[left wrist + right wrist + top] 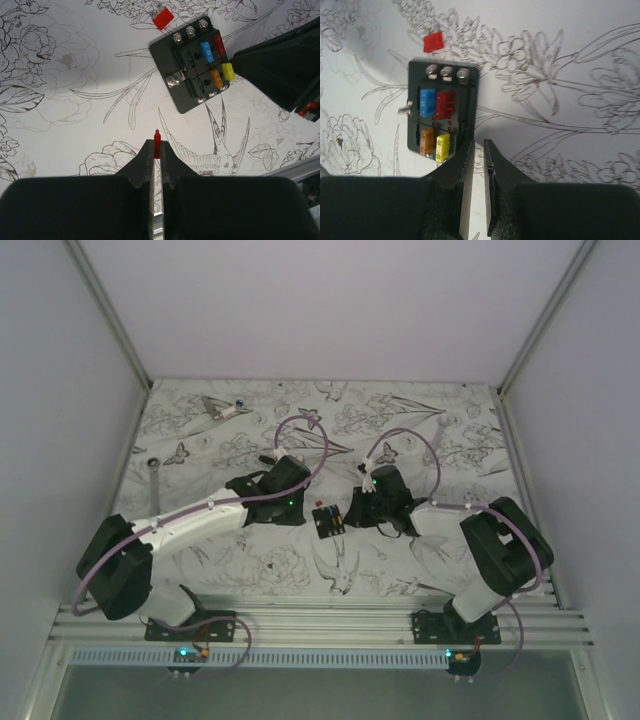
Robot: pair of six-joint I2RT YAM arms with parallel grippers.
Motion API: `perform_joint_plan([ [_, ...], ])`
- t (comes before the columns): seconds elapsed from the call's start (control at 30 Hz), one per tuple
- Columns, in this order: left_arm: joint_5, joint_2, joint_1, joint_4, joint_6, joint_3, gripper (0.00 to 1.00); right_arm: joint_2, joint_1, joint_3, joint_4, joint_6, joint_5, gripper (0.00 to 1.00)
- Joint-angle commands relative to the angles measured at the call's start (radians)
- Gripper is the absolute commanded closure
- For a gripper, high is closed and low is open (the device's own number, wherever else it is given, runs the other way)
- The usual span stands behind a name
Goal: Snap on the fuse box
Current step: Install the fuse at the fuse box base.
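Left pincer (157,143) pinches a tiny red fuse (157,136) near the black square plastic fuse box (192,75), right pincer (479,143) narrow at its edge, grip unclear; next probably aligning fuse over a slot.

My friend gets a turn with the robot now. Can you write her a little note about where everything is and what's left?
Left gripper: shut on a small red fuse, short of the fuse box.
Right gripper: jaws almost together at the box's corner by the yellow fuse; unclear whether it grips the box.
Done: blue fuse, dark red fuse, orange fuse and yellow fuse sit in the box.
Left: press the held fuse into a free slot; probably then the loose red fuse beside the box's screw end.
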Motion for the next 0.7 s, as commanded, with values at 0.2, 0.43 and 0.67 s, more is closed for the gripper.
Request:
perform_joint_plan([
  [0.2,-0.030,0.039,-0.005,-0.035,-0.004,0.046,1.00,-0.036,0.102,-0.038,0.048,0.086,-0.021,0.82],
  [0.43,0.026,0.170,-0.008,-0.041,0.089,0.153,1.00,-0.142,0.082,-0.055,-0.022,0.040,0.153,0.75],
  [0.67,0.096,0.281,-0.006,-0.048,0.196,0.255,1.00,-0.078,0.053,-0.022,0.031,0.041,0.126,0.76],
])
